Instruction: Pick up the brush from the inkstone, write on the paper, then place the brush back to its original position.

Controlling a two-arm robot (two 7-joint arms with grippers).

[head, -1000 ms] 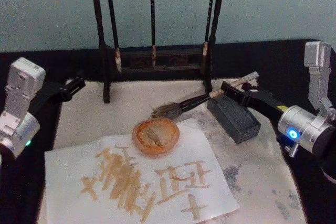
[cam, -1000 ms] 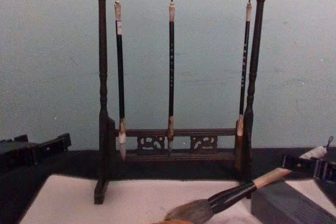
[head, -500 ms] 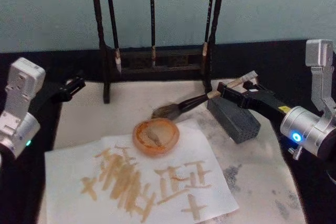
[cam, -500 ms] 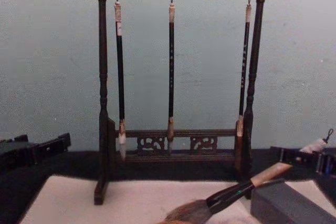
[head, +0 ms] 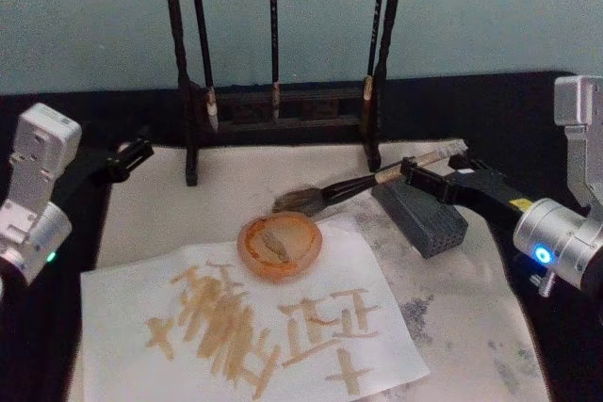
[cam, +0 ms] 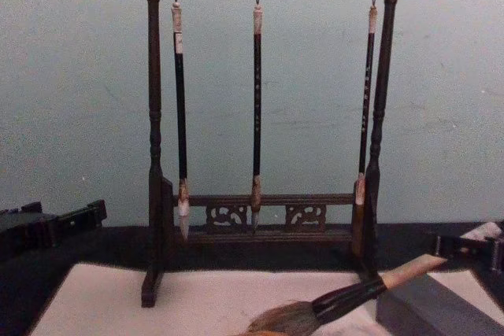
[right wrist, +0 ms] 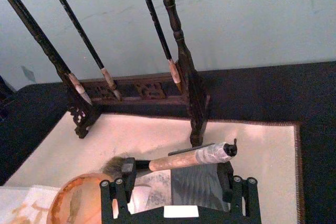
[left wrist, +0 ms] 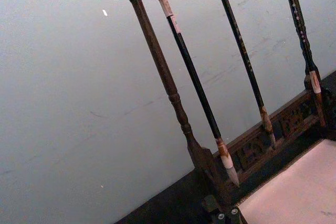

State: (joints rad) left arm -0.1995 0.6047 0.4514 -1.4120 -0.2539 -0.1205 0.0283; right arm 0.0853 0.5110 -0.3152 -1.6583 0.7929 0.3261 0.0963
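One brush [head: 363,182] lies propped on the inkstone [head: 421,214], between the spread fingers of the right gripper [head: 435,176].

Its pale handle end rests on the grey block's top and its bushy head slopes down onto the cream mat [head: 236,185], just beside an orange dish [head: 280,245]. In the right wrist view the two fingers [right wrist: 116,195] stand apart on either side of the handle, neither pressing on it. Beyond those fingers stands the wooden rack [cam: 260,116] with three thin brushes hanging. Nearer the robot than the dish lies the paper [head: 254,327], marked with tan strokes. The left gripper [head: 132,153] hovers at the mat's left edge, well away from the brush; its fingers are open.
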